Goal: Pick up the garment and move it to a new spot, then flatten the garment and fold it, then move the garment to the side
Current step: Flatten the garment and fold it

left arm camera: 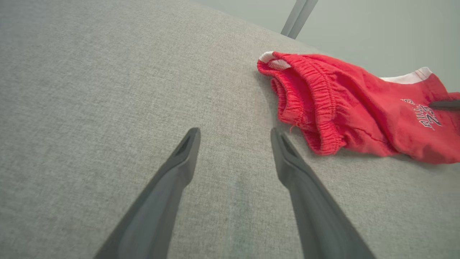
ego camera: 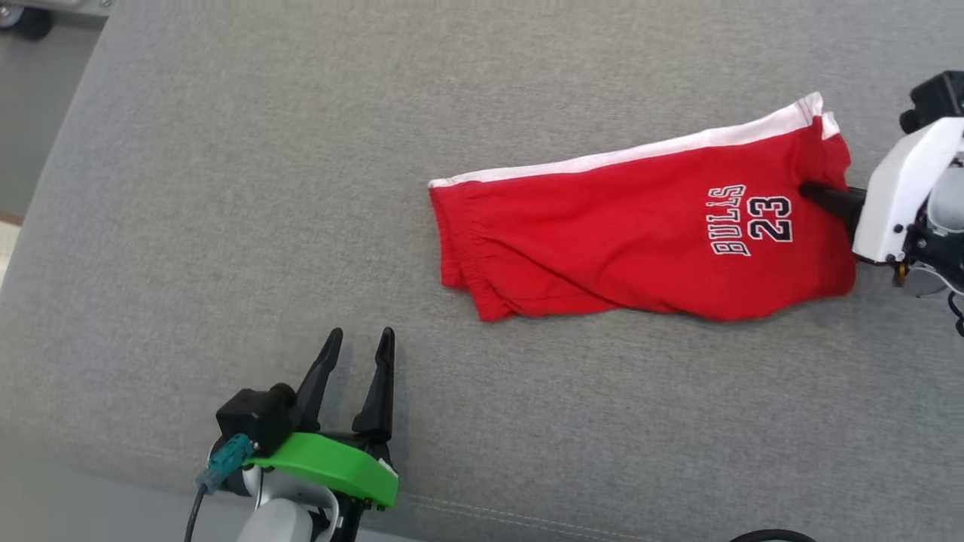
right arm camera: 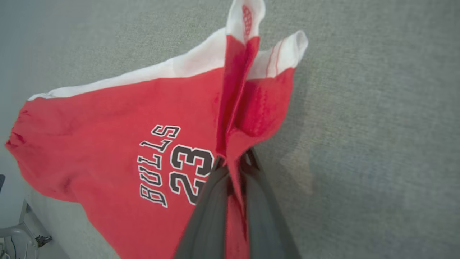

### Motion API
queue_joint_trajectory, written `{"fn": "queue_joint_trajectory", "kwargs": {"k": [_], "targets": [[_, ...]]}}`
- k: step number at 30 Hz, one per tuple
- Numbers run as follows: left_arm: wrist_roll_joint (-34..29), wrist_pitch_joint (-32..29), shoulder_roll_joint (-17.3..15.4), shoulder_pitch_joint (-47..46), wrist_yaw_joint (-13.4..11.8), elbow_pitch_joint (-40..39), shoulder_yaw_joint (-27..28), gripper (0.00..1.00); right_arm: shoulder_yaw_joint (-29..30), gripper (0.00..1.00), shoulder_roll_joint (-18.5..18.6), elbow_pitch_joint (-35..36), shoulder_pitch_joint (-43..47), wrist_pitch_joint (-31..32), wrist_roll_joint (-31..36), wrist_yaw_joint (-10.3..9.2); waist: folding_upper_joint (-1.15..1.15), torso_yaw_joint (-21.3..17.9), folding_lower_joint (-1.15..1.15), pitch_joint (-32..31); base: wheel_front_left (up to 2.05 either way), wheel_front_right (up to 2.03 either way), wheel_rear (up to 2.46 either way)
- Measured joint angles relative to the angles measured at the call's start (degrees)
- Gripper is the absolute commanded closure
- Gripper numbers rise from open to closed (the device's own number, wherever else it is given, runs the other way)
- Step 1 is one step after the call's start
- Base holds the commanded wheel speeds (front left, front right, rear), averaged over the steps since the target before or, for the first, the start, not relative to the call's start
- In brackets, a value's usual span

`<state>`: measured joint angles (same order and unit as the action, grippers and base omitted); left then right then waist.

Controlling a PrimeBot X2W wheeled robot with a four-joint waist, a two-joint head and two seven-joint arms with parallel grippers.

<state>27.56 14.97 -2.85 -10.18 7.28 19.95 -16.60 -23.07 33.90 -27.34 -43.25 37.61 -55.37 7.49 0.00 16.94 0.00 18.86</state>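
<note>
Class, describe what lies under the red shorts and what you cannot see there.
The red shorts lie on the grey fabric surface, visible all around them. The right gripper is shut on a fold at their hem. The patch directly beneath the cloth is covered.

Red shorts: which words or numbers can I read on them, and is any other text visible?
"BULLS": printed on the red shorts.
"23": printed beside that word, on the same leg.
No other readable text; in the left wrist view both are hard to read.
</note>
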Motion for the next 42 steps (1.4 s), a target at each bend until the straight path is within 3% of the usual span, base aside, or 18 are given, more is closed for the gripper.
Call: {"fn": "queue_joint_trajectory", "kwargs": {"k": [7, 15, 20, 23, 28, 31, 35, 42], "targets": [[-2.0, 0.0, 0.0, 0.9, 0.0, 0.8, -0.9, 0.0, 7.3, 1.0, -0.4, -0.2, 5.8, -2.0, -3.1, -0.01, 0.0, -4.8, 0.0, -2.9, 0.0, 0.0, 0.0], [-2.2, 0.0, -1.0, 2.1, 0.1, 0.5, -4.1, 0.0, 16.0, 1.0, -4.8, -11.4, 16.3, -15.1, -2.7, 0.0, 0.0, -9.0, 0.0, -5.7, 0.0, 0.0, 0.0], [-1.7, 0.0, -2.2, 2.9, 0.1, 0.4, -4.0, 0.0, 19.1, 1.0, -4.3, -14.6, 16.2, -21.1, -1.5, 0.0, 0.0, -9.7, 0.0, -6.5, 0.0, 0.0, 0.0], [-1.6, 0.0, -2.2, 3.0, 0.1, 0.5, -3.8, 0.0, 19.9, 1.0, -3.3, -13.7, 13.4, -21.5, -1.5, -0.01, 0.0, -9.8, 0.0, -6.9, 0.0, 0.0, 0.0], [-0.9, 0.0, -1.6, 3.1, 0.1, 2.2, -5.7, 0.0, 19.6, 1.0, -3.4, -8.8, 8.7, -16.1, -2.0, -0.01, 0.0, -9.4, 0.0, -7.6, 0.0, 0.0, 0.0], [-0.6, 0.0, -1.4, 2.9, 0.1, 2.1, -5.7, 0.0, 17.1, 1.0, -6.2, -5.3, 6.8, -12.4, 0.4, -0.01, 0.0, -9.1, 0.0, -7.5, 0.0, 0.0, 0.0], [-0.5, 0.0, -1.1, 2.8, 0.1, 1.1, -5.7, 0.0, 12.5, 1.0, -13.4, -0.2, 6.5, -8.3, 4.4, -0.01, 0.0, -8.9, 0.0, -7.2, 0.0, 0.0, 0.0], [-1.1, 0.0, -0.9, 2.4, 0.1, 0.0, -5.4, 0.0, 8.8, 1.0, -24.5, 0.8, 6.9, -9.2, 13.1, -0.01, 0.0, -7.8, 0.0, -6.9, 0.0, 0.0, 0.0]]}}
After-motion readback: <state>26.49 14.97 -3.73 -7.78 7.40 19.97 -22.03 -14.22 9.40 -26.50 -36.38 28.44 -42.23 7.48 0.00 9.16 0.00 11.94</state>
